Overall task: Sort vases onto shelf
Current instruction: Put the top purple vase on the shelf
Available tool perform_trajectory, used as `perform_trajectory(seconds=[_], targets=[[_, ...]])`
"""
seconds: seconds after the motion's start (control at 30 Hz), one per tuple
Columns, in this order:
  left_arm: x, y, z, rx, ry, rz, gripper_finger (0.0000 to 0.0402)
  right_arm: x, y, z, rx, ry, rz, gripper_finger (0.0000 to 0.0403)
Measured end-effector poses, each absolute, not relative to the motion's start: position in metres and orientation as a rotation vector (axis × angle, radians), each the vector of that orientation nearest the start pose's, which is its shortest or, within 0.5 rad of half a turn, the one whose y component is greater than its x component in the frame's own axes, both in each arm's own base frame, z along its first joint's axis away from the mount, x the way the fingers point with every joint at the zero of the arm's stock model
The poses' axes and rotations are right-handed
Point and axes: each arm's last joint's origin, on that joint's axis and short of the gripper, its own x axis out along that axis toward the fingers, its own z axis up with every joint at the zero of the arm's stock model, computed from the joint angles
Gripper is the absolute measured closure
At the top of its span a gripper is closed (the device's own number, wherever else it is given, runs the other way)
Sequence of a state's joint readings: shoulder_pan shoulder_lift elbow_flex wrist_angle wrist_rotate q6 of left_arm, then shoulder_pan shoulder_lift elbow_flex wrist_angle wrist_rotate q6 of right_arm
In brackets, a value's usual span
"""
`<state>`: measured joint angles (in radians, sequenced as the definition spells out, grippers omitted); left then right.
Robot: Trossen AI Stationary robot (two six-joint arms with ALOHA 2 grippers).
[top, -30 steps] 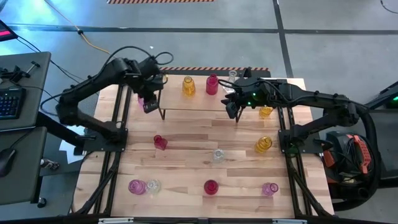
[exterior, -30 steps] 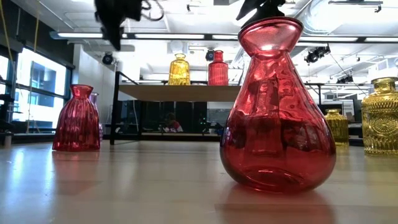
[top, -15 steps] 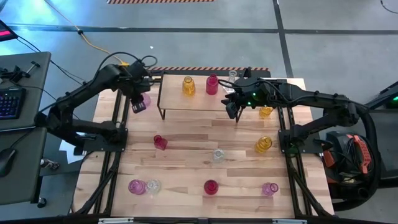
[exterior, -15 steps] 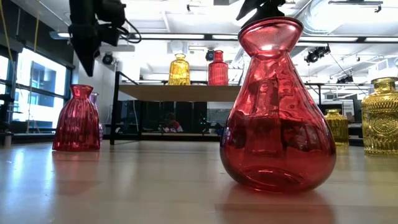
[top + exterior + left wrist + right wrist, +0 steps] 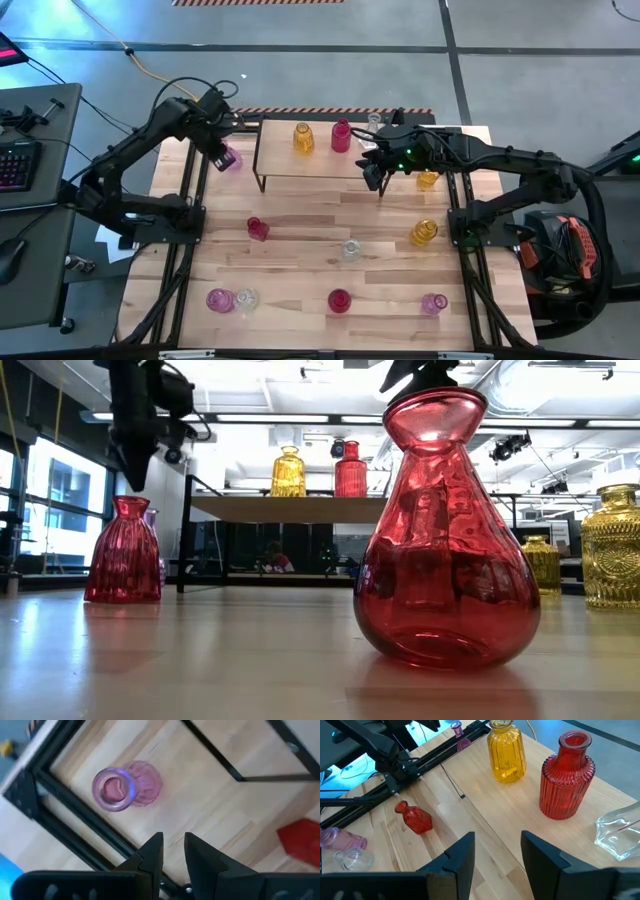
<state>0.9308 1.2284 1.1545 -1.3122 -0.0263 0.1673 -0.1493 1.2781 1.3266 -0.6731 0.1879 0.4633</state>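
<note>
The shelf (image 5: 310,160) stands at the back middle of the table and carries an amber vase (image 5: 303,137), a red vase (image 5: 341,135) and a clear vase (image 5: 374,122). My left gripper (image 5: 217,152) hovers just left of the shelf, beside a pink vase (image 5: 231,159) standing on the table. In the left wrist view that pink vase (image 5: 125,787) lies ahead of the left gripper (image 5: 172,842), whose fingers are a narrow gap apart and empty. My right gripper (image 5: 374,177) hangs open and empty over the shelf's right end, facing the amber vase (image 5: 507,752) and red vase (image 5: 567,775).
More vases stand on the table: amber ones (image 5: 427,179) (image 5: 423,233) on the right, a red one (image 5: 258,228) and a clear one (image 5: 350,249) mid-table, and pink (image 5: 220,299), clear (image 5: 246,297), red (image 5: 339,300) and pink (image 5: 434,303) along the front. Black frame rails (image 5: 185,200) flank both sides.
My left arm has swung left and back, away from the shelf's left edge, and now sits beside the pink vase. The right arm and all vases have stayed put.
</note>
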Motion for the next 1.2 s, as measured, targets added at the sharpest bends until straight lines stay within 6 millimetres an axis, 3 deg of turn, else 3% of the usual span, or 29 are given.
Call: perform_trajectory(seconds=[0.27, 0.53, 0.87, 1.2], targets=[[0.122, 0.18, 0.284, -0.551, 1.366, 0.706, 0.0332, 0.26, -0.045, 0.372, 0.432, 0.54, -0.465, 0.0263], [0.122, 0.177, 0.286, -0.592, 1.336, 0.684, 0.0332, 0.26, -0.045, 0.372, 0.432, 0.54, -0.465, 0.0263], [0.126, 0.186, 0.289, -0.507, 1.262, 0.766, 0.0332, 0.26, -0.045, 0.372, 0.433, 0.54, -0.466, 0.0263], [0.131, 0.196, 0.274, -0.493, 1.375, 0.782, 0.0332, 0.26, -0.045, 0.372, 0.439, 0.538, -0.468, 0.0263]])
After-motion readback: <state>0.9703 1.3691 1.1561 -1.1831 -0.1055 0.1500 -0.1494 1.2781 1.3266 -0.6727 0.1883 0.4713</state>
